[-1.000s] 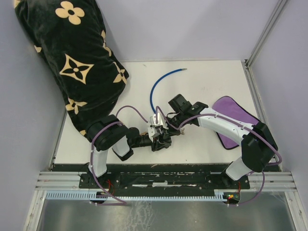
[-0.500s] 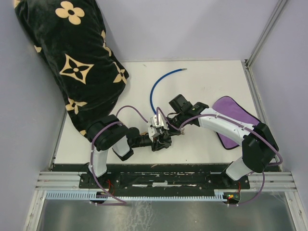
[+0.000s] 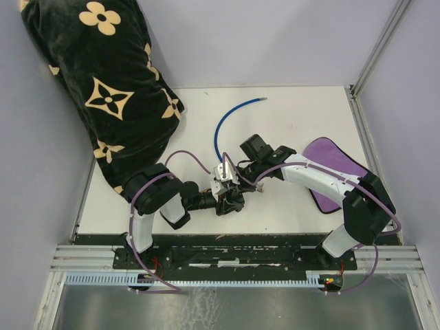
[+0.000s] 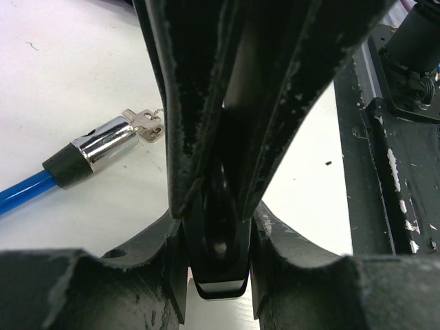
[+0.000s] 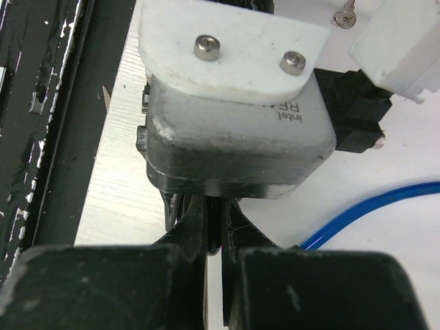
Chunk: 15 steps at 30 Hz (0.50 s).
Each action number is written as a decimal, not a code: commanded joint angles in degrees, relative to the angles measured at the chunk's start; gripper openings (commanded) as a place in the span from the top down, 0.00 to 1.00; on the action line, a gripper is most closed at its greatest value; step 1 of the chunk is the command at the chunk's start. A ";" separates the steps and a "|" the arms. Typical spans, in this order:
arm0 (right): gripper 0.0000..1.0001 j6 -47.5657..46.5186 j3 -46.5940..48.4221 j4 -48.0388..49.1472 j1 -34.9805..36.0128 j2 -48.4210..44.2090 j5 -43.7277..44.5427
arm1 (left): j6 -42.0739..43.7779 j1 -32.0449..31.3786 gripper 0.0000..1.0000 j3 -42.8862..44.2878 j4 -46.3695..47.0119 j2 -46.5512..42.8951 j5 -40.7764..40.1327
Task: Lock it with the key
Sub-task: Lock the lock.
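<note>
Left gripper (image 3: 230,199) jaws clenched, something dark between, can't tell what. Right gripper (image 3: 237,185) jaws nearly together, contents unclear. Lock (image 4: 103,146) lies flat on table (image 3: 295,117), just beside my left fingers (image 4: 185,103), key (image 4: 146,124) at its chrome end, axis along cable (image 3: 223,124). I judge left arm nearer; room is tight.

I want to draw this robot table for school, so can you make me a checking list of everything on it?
Surface: white table, flat.
Job's things: blue cable lock curves across the middle; its chrome end lies flat, keys at its tip.
Clutter: purple cloth right; black flowered cushion left.
Grippers: left gripper and right gripper meet tip to tip; right looks shut, left unclear.
Cables: purple wires loop along both arms.
Surroundings: grey walls; metal rail in front.
</note>
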 commanded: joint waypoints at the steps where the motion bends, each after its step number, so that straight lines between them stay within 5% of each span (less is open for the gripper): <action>1: 0.98 -1.80 -11.82 -22.60 1.16 10.93 14.83 | 3.56 2.39 0.97 -3.08 8.94 4.30 -6.68; 15: 0.98 -3.95 -9.42 -31.06 1.05 8.64 15.25 | 7.06 2.39 0.97 -4.87 6.25 0.74 -11.16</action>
